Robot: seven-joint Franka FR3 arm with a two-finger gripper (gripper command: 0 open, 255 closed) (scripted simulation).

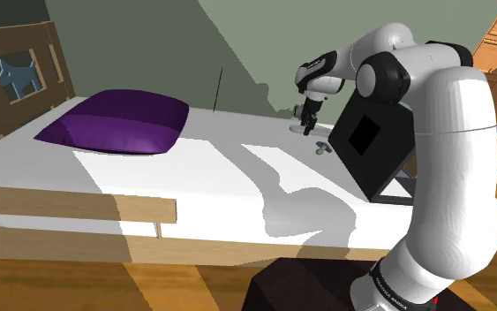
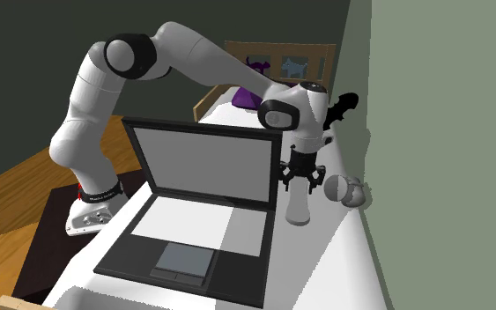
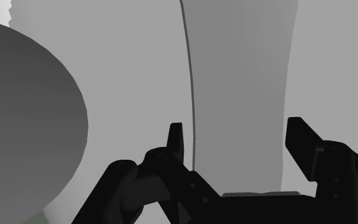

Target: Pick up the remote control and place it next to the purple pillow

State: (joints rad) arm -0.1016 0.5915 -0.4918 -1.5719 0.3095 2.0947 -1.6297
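Standing open nearest on the white bed [image 2: 347, 269], one black laptop [image 2: 203, 167] is seen. Beyond it, one plain white, elongated remote control [image 2: 298, 210] is found on the sheet near the wall, just under the gripper [image 3: 236, 130], whose fingers are spread wide. One purple pillow [image 1: 118, 124] is placed farthest.

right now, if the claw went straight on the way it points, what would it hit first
Most likely the white remote directly beneath the open claw, lying on the bed; how close is unclear.

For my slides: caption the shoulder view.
Open black two-finger gripper above the white oblong remote, across the white bed from the purple pillow.
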